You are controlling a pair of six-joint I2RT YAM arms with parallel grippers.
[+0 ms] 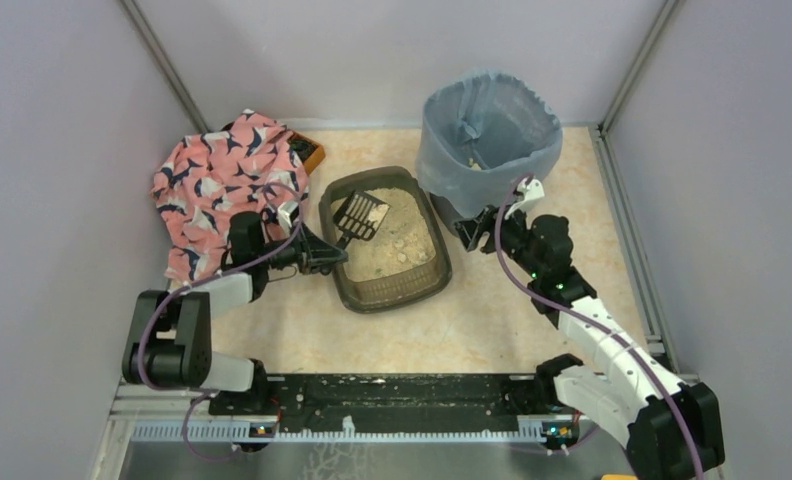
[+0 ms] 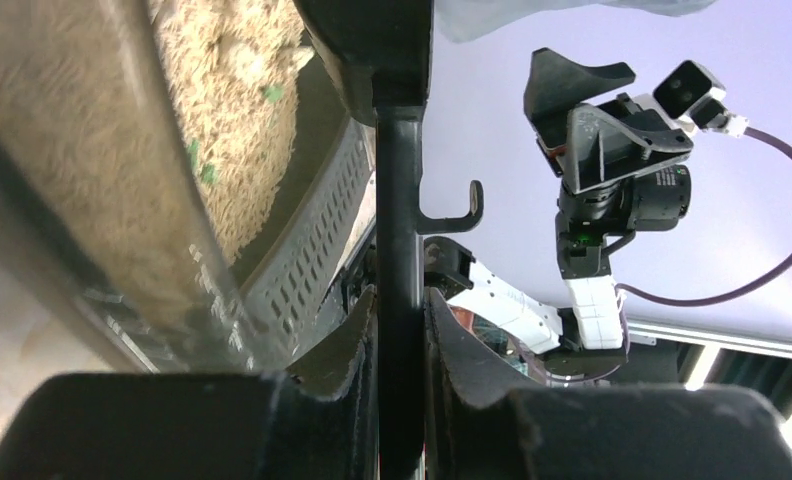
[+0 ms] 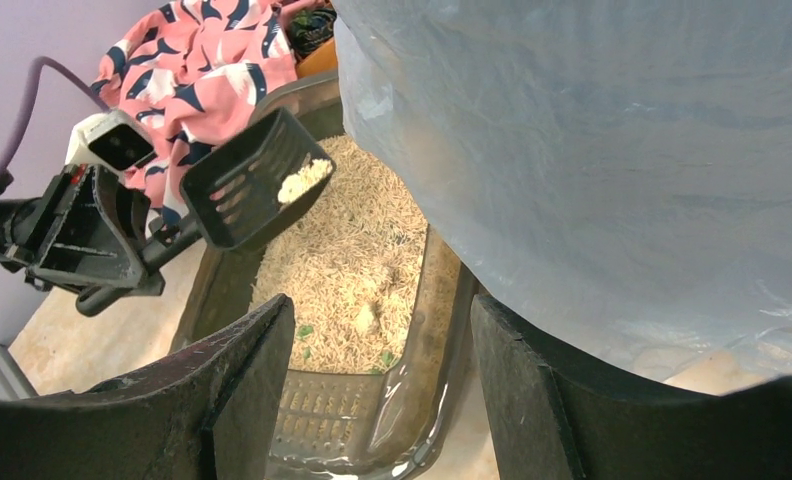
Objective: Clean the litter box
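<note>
Lifting the load across to the bin looks like the step in hand. The left gripper point(image 1: 322, 256) is clamped on the handle of the black scoop point(image 1: 360, 217), which hangs over the litter box point(image 1: 392, 296) with a pale clump point(image 3: 304, 181) in one corner. (Ana)

Where does the box sit? (Ben)

On the table point(image 1: 492, 310), between the pink cloth point(image 1: 217, 180) and the lined bin point(image 1: 442, 160), its far right corner just beside the bin's base. (Ana)

And the other arm? (Ben)

The right gripper point(image 1: 475, 232) has its jaws apart, holding nothing, raised beside the bin wall. (Ana)

So how do we do it well? (Ben)

Hold the scoop level so the clump cannot slide off, raise it above the bin's rim, and tip only once it is over the bag. I'd mind the right arm in the path. (Ana)
</note>
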